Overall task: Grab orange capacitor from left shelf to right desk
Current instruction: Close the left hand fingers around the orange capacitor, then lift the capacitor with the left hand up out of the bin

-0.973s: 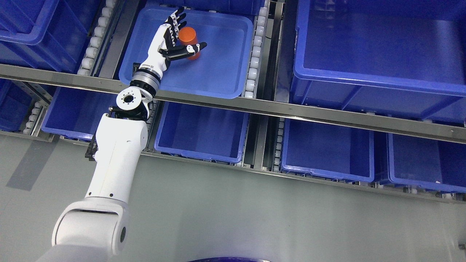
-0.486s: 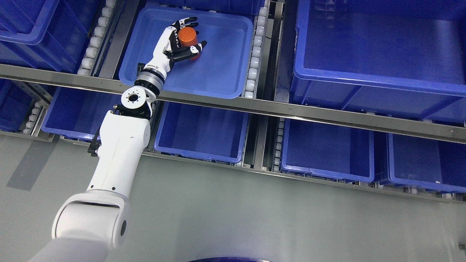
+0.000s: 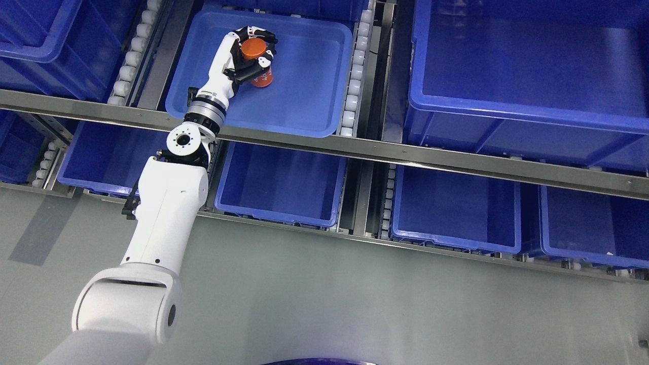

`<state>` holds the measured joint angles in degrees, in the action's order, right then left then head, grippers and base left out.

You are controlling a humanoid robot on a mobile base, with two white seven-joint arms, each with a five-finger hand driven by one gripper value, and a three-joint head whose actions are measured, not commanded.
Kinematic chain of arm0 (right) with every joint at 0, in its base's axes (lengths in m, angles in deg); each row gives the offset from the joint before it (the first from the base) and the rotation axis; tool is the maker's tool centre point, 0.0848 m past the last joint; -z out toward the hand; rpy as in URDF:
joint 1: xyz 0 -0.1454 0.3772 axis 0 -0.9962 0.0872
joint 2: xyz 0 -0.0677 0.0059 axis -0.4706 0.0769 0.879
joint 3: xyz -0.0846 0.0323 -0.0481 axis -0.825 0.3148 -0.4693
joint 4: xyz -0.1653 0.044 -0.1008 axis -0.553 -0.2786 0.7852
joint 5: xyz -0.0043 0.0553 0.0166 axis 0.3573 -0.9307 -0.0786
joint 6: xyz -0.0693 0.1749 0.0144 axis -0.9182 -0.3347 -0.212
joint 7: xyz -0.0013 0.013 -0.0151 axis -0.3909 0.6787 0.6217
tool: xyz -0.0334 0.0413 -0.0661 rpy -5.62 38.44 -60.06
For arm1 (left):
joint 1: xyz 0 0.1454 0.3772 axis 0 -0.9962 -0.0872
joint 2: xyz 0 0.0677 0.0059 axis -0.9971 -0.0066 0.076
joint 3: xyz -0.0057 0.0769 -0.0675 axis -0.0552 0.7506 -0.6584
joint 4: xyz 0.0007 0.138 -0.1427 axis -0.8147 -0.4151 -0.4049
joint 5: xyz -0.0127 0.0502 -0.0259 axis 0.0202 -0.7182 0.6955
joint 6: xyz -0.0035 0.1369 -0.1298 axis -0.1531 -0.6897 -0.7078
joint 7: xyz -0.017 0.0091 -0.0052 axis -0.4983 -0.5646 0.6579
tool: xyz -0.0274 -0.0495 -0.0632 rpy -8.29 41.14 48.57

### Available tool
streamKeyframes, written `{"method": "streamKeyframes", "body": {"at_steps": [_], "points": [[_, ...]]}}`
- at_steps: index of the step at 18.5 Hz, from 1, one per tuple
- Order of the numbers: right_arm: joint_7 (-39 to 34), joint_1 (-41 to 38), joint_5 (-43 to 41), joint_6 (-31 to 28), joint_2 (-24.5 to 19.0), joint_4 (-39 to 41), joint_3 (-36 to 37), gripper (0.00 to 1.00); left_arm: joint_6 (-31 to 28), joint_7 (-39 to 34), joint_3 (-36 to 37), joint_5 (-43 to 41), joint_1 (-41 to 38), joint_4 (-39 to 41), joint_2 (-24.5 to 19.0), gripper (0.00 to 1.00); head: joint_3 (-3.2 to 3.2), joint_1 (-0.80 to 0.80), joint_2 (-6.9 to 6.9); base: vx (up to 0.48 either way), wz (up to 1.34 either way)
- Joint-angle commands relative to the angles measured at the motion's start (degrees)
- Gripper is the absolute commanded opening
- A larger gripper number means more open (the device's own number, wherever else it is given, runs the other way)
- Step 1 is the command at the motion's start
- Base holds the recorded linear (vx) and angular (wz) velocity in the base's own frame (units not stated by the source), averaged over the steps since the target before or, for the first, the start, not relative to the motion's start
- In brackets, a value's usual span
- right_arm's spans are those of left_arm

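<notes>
Blue bins on steel shelf (image 3: 355,147) rails, rows of white rollers between. Fingers (image 3: 267,40) of left hand (image 3: 238,53) wrapped around orange capacitor (image 3: 257,63), thumb across its front. Capacitor upright in shallow blue tray (image 3: 304,96) on upper level, about halfway across. White left arm (image 3: 167,203) reaching up from lower left.

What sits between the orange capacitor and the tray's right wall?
Nothing. In the head view, the tray floor is bare blue from the orange capacitor, gripped by the left hand, across to the right wall.
</notes>
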<state>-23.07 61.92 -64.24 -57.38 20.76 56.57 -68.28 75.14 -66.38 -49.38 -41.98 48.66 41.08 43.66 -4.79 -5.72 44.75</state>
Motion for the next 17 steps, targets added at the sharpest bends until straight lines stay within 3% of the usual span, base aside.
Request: {"method": "streamKeyframes", "body": {"at_steps": [1, 5, 10, 13, 17], "points": [[-0.01, -1.93, 0.00, -0.01, 1.00, 1.32, 0.62, 1.00, 0.73, 0.02, -1.05, 3.41, 0.27, 5.25, -1.00, 0.00, 0.00, 0.00, 0.00, 0.000, 0.00], [-0.01, -1.93, 0.00, -0.01, 1.00, 1.32, 0.62, 1.00, -3.21, 0.28, 2.11, 6.31, -0.60, 23.61, -1.00, 0.00, 0.00, 0.00, 0.00, 0.000, 0.00], [-0.01, -1.93, 0.00, -0.01, 1.00, 1.32, 0.70, 1.00, -8.59, -0.25, 6.68, 8.16, -8.93, 44.72, -1.00, 0.01, 0.00, 0.00, 0.00, 0.000, 0.00], [-0.01, -1.93, 0.00, -0.01, 1.00, 1.32, 0.70, 1.00, -7.63, -0.25, 7.39, 8.16, -13.08, 50.19, -1.00, 0.01, 0.00, 0.00, 0.00, 0.000, 0.00], [-0.01, -1.93, 0.00, -0.01, 1.00, 1.32, 0.62, 1.00, -2.44, 0.19, 7.48, 8.16, -17.20, 50.20, -1.00, 0.01, 0.00, 0.00, 0.00, 0.000, 0.00]]}}
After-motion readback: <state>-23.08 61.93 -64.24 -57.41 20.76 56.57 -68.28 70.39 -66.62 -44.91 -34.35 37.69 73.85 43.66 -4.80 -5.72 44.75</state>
